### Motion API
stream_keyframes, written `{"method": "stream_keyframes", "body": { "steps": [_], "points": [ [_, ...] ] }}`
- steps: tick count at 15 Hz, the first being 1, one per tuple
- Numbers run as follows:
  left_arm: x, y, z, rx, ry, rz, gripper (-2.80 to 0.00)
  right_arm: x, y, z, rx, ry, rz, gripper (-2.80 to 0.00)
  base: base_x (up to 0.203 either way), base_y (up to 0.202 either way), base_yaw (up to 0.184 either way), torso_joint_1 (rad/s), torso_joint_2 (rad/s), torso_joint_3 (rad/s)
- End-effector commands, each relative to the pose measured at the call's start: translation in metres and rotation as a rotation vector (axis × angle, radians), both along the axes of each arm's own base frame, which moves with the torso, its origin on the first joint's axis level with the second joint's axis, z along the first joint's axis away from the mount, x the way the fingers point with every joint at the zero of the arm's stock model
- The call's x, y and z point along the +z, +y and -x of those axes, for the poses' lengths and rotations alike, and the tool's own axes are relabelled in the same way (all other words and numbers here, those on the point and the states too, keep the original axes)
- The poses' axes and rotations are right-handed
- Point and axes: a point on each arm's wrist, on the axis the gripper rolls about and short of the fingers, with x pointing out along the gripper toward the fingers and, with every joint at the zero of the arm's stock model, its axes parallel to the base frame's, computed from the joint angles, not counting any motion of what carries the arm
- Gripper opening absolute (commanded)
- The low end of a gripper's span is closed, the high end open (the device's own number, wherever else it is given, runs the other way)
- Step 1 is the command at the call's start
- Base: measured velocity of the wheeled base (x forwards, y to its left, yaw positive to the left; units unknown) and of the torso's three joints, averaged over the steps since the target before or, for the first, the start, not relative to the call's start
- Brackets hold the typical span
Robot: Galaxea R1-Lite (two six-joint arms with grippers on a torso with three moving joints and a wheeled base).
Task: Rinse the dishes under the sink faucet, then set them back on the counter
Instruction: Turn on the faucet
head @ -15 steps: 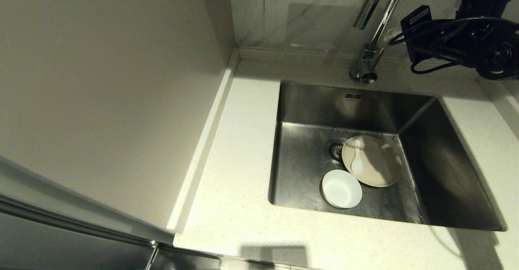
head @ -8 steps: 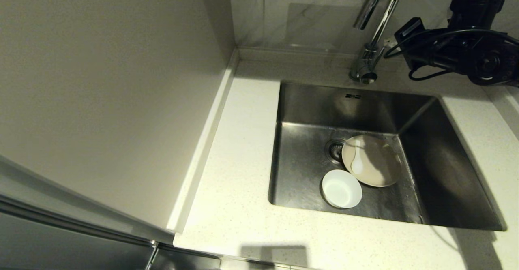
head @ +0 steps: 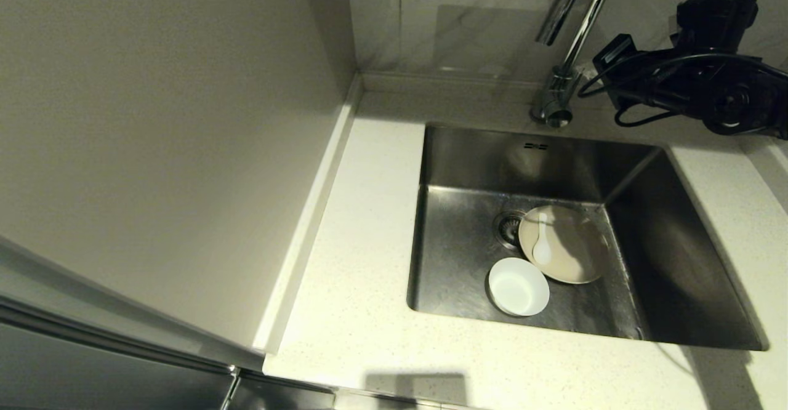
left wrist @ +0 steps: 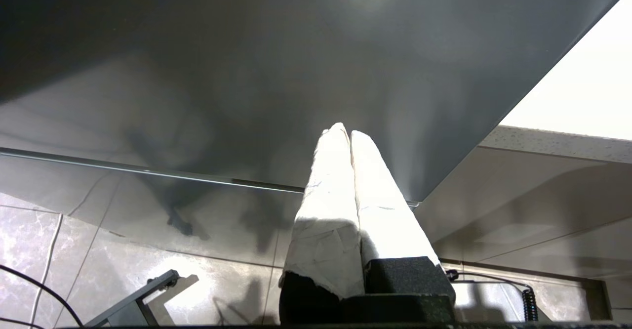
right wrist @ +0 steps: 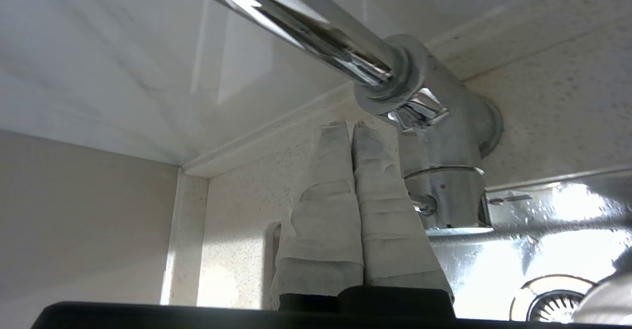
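The cream plate (head: 575, 253) lies on the floor of the steel sink (head: 458, 268), partly over the drain strainer (head: 508, 227). A white soup spoon (head: 542, 247) rests on the plate. Beside the plate, nearer the front, the white bowl (head: 518, 287) stands upright. The chrome faucet (head: 575, 34) rises behind the sink; no water shows. My right arm (head: 689, 84) hangs just right of the faucet. In the right wrist view my right gripper (right wrist: 351, 125) is shut and empty, its tips close beside the faucet base (right wrist: 454, 181). My left gripper (left wrist: 344, 130) is shut, parked low beside the cabinet.
The speckled counter (head: 363, 244) runs left of and in front of the sink. A tall wall panel (head: 154, 151) closes off the left side, and a marble backsplash (head: 468, 22) stands behind the faucet. The raised rim (head: 308, 225) follows the walls.
My right arm has moved down a little. The dishes in the sink have not moved.
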Motion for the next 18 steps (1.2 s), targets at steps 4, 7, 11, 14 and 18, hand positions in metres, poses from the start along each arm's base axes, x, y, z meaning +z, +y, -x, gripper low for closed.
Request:
{"method": "stream_keyframes", "body": {
  "steps": [4, 7, 11, 14, 18],
  "points": [
    [0.0, 0.0, 0.0, 0.001, -0.003, 0.001, -2.8, -0.009, -0.008, -0.003, 0.004, 0.045, 0.055, -2.8, 0.0, 0.0, 0.0, 0.0, 0.0, 0.0],
    [0.0, 0.0, 0.0, 0.001, -0.003, 0.001, -2.8, -0.011, -0.026, 0.001, 0.037, 0.087, 0.099, -2.8, 0.0, 0.0, 0.0, 0.0, 0.0, 0.0],
    [0.0, 0.0, 0.0, 0.001, -0.003, 0.001, -2.8, -0.009, -0.031, 0.004, 0.026, 0.099, 0.112, -2.8, 0.0, 0.0, 0.0, 0.0, 0.0, 0.0],
    [0.0, 0.0, 0.0, 0.001, -0.003, 0.001, -2.8, 0.004, -0.043, 0.015, -0.034, 0.072, 0.116, -2.8, 0.0, 0.0, 0.0, 0.0, 0.0, 0.0],
    [0.0, 0.0, 0.0, 0.001, -0.003, 0.001, -2.8, 0.056, -0.055, 0.092, -0.157, 0.09, 0.209, -2.8, 0.0, 0.0, 0.0, 0.0, 0.0, 0.0]
  ]
}}
